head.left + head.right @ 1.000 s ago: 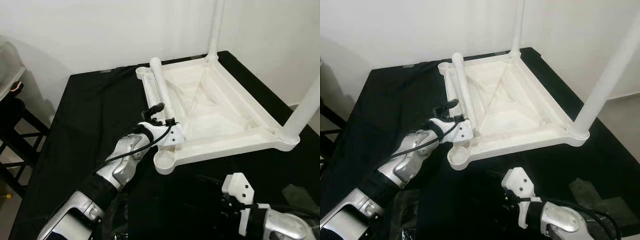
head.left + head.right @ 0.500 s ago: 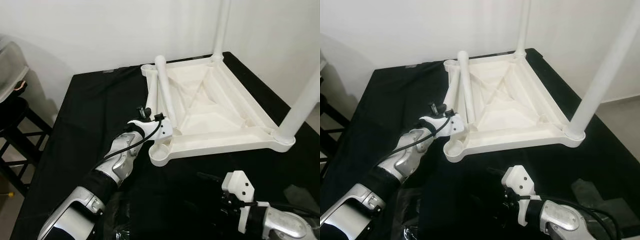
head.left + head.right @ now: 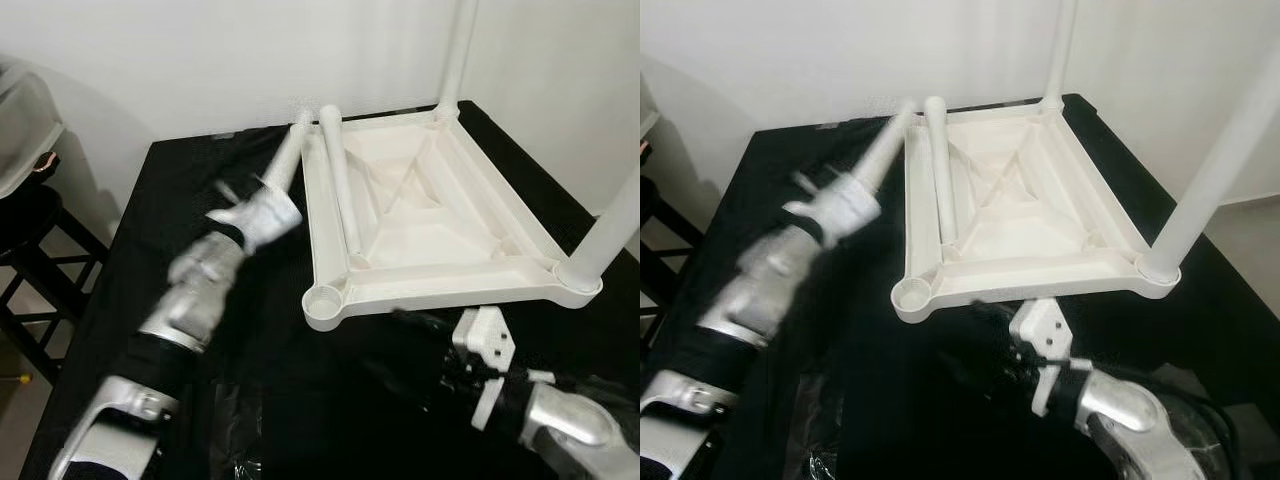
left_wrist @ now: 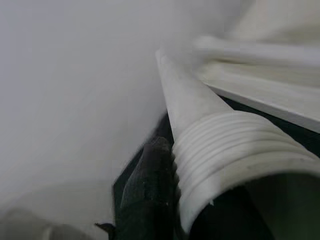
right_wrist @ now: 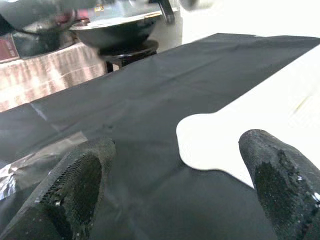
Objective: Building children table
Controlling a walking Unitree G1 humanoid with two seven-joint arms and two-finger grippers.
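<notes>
Lifting a loose leg off the left rail of the upturned table top, where half a second ago it was lying beside the second loose leg; swinging it up and out over the black cloth in the left gripper, blurred with motion; gripping it clenched near its threaded end, one finger pressing against the ribs; leaving the near-left socket empty and waiting; probably turning the thread toward a socket next. Hovering low with the right gripper, released and spread wide, just by the top's near edge; holding nothing. Standing already in their right-hand corners: two fitted legs.
</notes>
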